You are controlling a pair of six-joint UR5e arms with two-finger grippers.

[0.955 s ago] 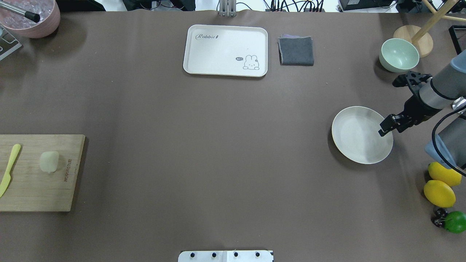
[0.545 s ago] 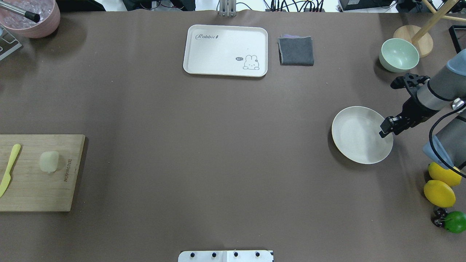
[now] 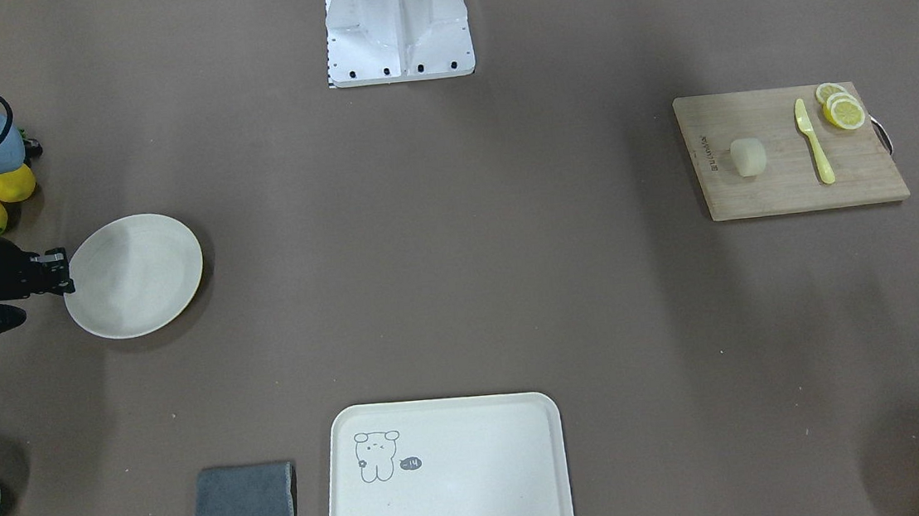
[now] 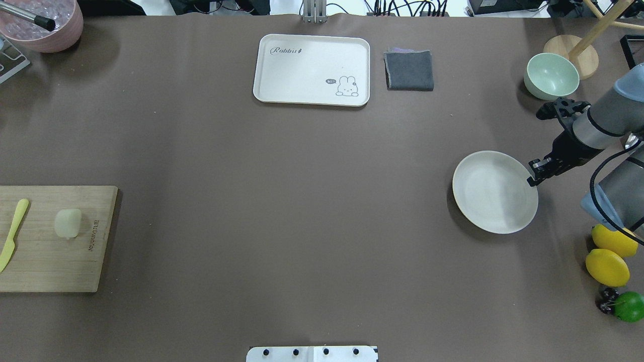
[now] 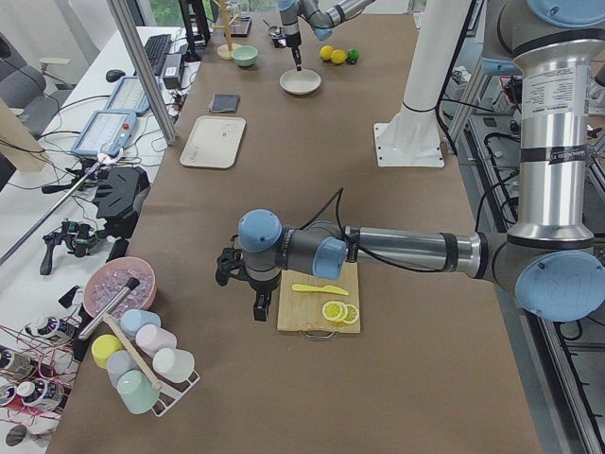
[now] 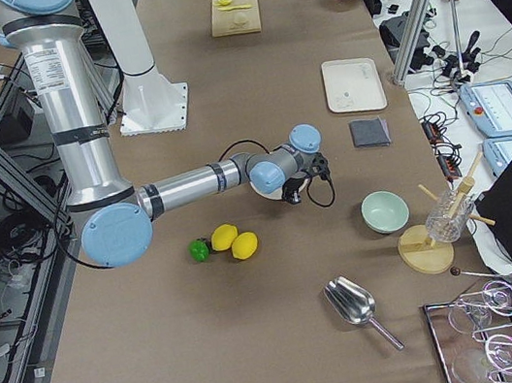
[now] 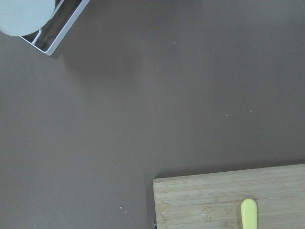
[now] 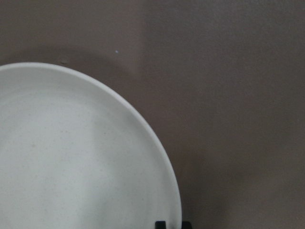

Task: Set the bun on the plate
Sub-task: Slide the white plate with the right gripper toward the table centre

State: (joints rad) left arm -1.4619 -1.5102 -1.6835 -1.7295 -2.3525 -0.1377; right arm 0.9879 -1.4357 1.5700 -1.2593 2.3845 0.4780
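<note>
right hand (image 4: 533, 180) pinches the rim of the plate (image 4: 490, 193); that thin hold could slip, stranding it well apart from the bun (image 4: 68, 222). left hand (image 5: 260, 305): open or closed, i cannot tell.

Bright, even light from above; shadows soft. Plate (image 4: 478, 186) darker toward frame right. Blown-out white along the overhead view's top edge. Wrist views dimmer, softer.

Near silver arm with blue joints (image 6: 186, 183) stretches over brown surface (image 6: 263, 348). Its claw (image 6: 292, 195) sits at round off-white plate (image 6: 296, 183), which is mostly hidden. Two yellow lemons (image 6: 235, 240) and green lime (image 6: 199, 250) lie just beside. Pale green bowl (image 6: 385, 211) and metal scoop (image 6: 359, 307) are well apart. Small pale bun (image 6: 240, 20) rests on far wooden board (image 6: 236, 20).
</note>
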